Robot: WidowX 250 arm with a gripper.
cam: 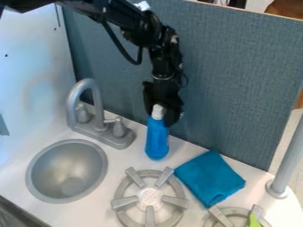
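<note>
The black gripper (pixel 160 111) hangs at the upper middle of the camera view, in front of the grey-blue back panel. Its fingers are around the white cap of a blue bottle (pixel 157 139), one on each side. The bottle is upright, between the faucet and a folded blue cloth (pixel 210 178). Whether its base rests on the counter or hangs just above it, I cannot tell.
A grey sink bowl (pixel 67 171) with a faucet (pixel 89 104) is on the left. A grey stove burner (pixel 149 198) stands in front of the bottle. A second burner (pixel 237 214) with a green object (pixel 254 220) is at lower right, near a grey post (pixel 286 160).
</note>
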